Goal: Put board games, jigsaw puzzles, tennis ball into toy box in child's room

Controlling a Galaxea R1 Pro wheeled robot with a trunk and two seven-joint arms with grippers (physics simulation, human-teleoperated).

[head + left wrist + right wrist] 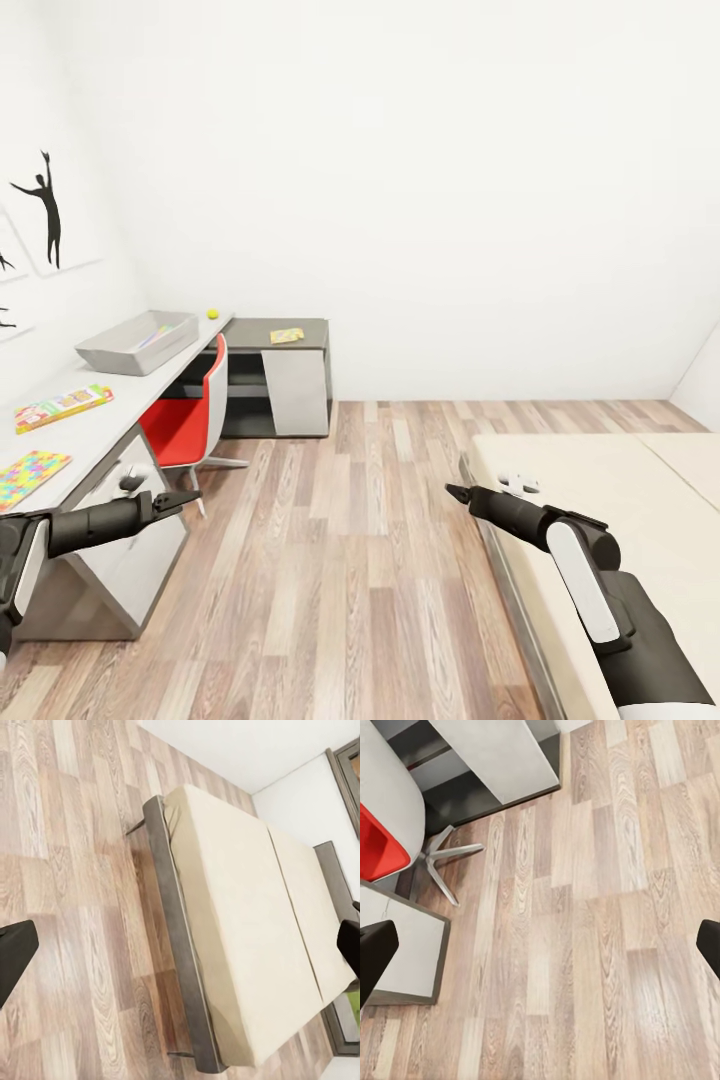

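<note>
Looking across the room, I see both grippers, left [185, 496] and right [452, 490], spread wide and empty. The toy box [137, 342] sits far left on the table [100, 425]; a board game [62, 407], puzzle [28, 475] and tennis ball [212, 313] remain outside it.

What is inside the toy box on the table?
In the head view, the toy box shows a thin colourful flat item against its far wall. The near wall hides the rest of the floor, so other contents can't be ruled out.
</note>
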